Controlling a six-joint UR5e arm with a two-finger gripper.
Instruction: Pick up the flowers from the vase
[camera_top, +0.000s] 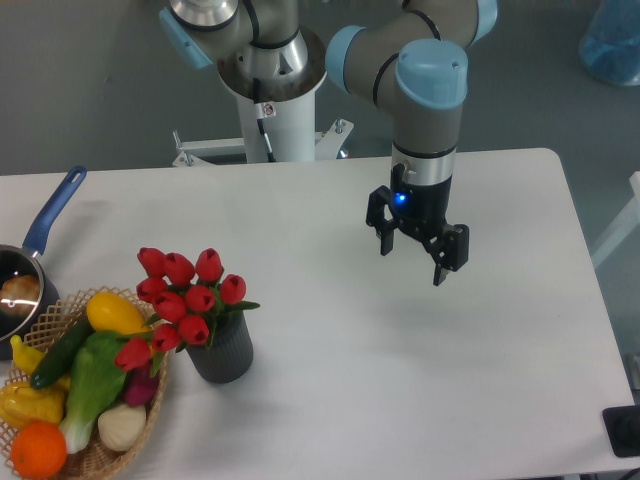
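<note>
The two fingers (385, 238) stand apart in a released state, with nothing between them. The gripper (413, 253) points downward above the desk (400, 380), right of centre, and a small blue light glows on its body. Above it, the arm (425, 90) rises toward 12 o'clock through grey links and light blue joint caps to a white pedestal (272, 115) behind the far edge of the desk.

The flowers (183, 293) lie well apart from the gripper, toward 8 o'clock. The red buds cluster upright with green leaves among them, and the stems sit inside the vase (224, 348), a dark ribbed pot standing upright on the desk.

A wicker basket (140, 430) stands just beside the vase at its 9 o'clock, touching or nearly touching it; which cannot be told. It holds coloured fruit and vegetables. A blue-handled saucepan (45, 220) lies at 10 o'clock from the basket, at the left edge of the desk.
</note>
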